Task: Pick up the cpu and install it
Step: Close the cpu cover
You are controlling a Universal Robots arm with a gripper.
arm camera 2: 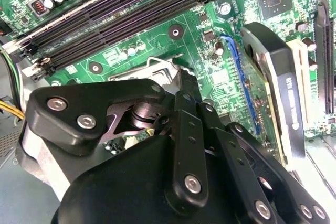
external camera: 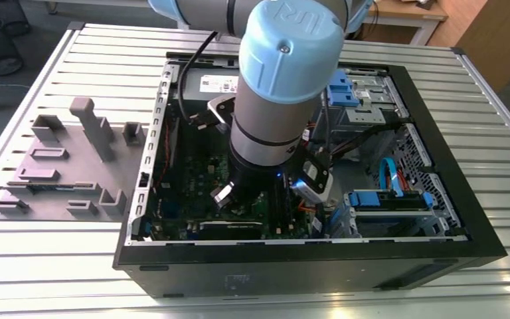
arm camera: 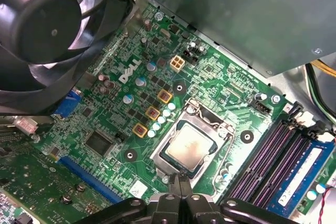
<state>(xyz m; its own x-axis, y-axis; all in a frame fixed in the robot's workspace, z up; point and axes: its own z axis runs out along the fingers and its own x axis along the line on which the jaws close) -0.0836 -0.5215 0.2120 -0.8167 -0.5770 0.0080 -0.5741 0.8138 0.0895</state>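
Exterior view first: looking down on the slatted metal table (external camera: 60, 266), taking in the open computer case (external camera: 450, 219) lying on it and the grey fixture plate (external camera: 60, 173) just beside the case on the exterior view's left. Watching the robot arm (external camera: 273, 113) plunging straight down into the case. Switching to the first wrist view: scanning the green motherboard (arm camera: 210, 77), passing the black fan (arm camera: 47, 30), settling on the metal socket frame (arm camera: 227, 129). Spotting the cpu (arm camera: 188, 148) lying flat inside that socket, silvery top up. Catching the gripper (arm camera: 181, 182) right at the socket's edge, fingertips pressed together and gripping nothing, close to the chip. Judging the pickup and placing as done; not managing to tell whether the frame is latched down over the chip.
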